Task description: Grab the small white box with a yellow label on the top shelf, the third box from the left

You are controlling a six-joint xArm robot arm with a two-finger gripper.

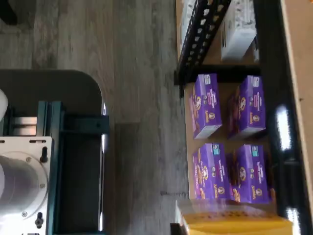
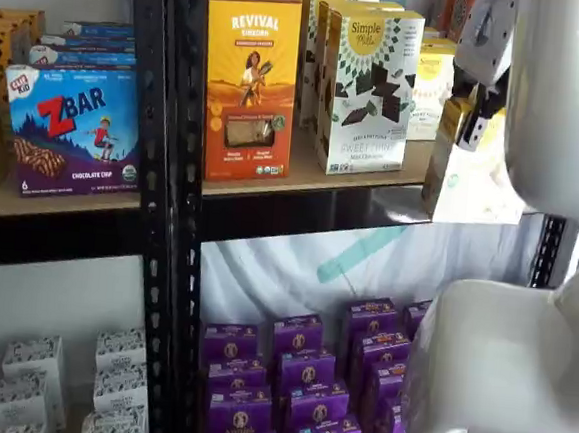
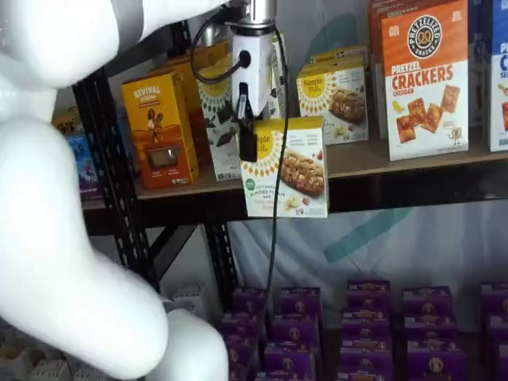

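Presently the gripper point(image 3: 248, 136) has its fingers closed on the small white box point(image 3: 287, 168), which hangs clear in front of the top shelf point(image 3: 397, 159), overlapping its front edge in both shelf views. Recommendation: withdraw straight outward, grip kept level. Open room lies toward the cameras; the black upright point(image 3: 119, 198) stands well apart.

Wrist view turned sideways, looking down past the top shelf point(image 1: 299, 58) edge onto purple boxes point(image 1: 205, 105) and floor, both shelf views frontal and close to the top shelf point(image 2: 302, 182) point(image 3: 397, 159), one angled, both sharing the Revival box point(image 2: 249, 73) point(image 3: 157, 127).
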